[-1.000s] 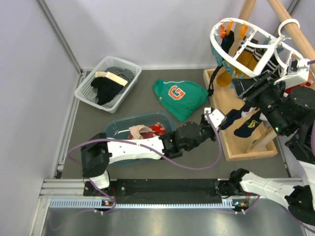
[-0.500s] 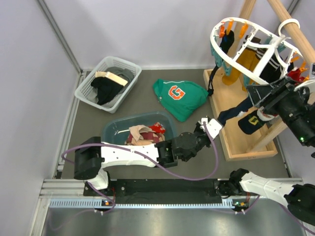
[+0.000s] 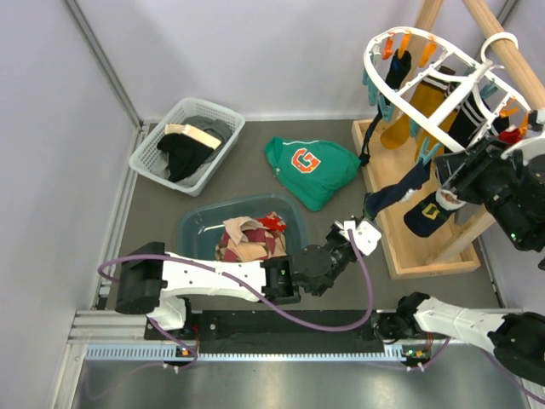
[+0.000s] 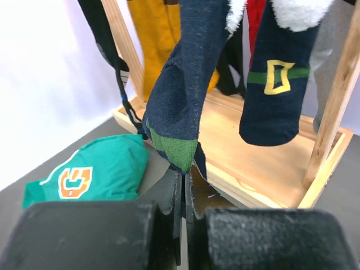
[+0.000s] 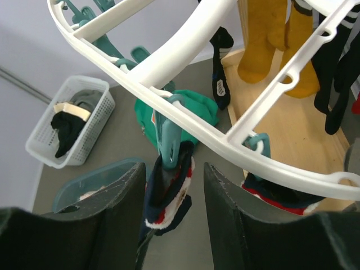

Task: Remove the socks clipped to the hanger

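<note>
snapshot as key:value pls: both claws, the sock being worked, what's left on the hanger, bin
left claw: shut on the green toe of the navy sock
right claw: open, one finger either side of the teal clip
navy sock: cuff in the teal clip, not released yet
hanger: hung on the wooden stand; mustard socks and several dark ones also clipped
blue bin: holds a pile of socks
</note>
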You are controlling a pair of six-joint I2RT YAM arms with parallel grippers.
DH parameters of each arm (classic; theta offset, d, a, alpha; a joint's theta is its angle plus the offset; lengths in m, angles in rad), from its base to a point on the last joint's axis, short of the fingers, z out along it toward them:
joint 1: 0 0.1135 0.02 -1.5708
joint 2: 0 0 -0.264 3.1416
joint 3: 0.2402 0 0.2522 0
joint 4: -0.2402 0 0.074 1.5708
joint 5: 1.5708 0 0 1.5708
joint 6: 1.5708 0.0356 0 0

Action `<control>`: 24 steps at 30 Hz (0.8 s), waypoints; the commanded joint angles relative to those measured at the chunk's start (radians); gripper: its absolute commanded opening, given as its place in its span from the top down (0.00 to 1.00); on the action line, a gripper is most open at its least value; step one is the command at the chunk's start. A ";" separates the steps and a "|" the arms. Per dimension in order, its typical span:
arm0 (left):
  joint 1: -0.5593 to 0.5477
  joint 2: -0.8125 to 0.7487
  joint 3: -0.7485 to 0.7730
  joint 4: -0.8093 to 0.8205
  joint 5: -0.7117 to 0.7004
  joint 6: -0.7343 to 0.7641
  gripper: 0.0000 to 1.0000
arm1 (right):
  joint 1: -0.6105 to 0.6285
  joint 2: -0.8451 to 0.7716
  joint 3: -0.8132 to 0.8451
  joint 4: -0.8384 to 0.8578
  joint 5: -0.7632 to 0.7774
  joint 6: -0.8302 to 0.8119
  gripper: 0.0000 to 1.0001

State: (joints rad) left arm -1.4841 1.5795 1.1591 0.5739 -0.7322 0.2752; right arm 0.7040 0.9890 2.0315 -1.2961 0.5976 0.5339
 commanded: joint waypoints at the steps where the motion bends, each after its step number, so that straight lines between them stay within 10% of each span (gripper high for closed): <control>1: -0.038 -0.004 0.022 0.081 -0.101 0.122 1.00 | 0.005 0.051 0.013 0.015 0.019 -0.011 0.55; 24: -0.071 0.042 0.044 0.124 -0.145 0.223 1.00 | 0.043 0.254 0.187 -0.230 0.270 0.061 0.51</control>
State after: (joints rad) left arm -1.5475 1.6215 1.1633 0.6380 -0.8623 0.4786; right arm 0.7330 1.2228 2.1891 -1.3537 0.7799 0.5690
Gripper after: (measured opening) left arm 0.019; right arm 0.489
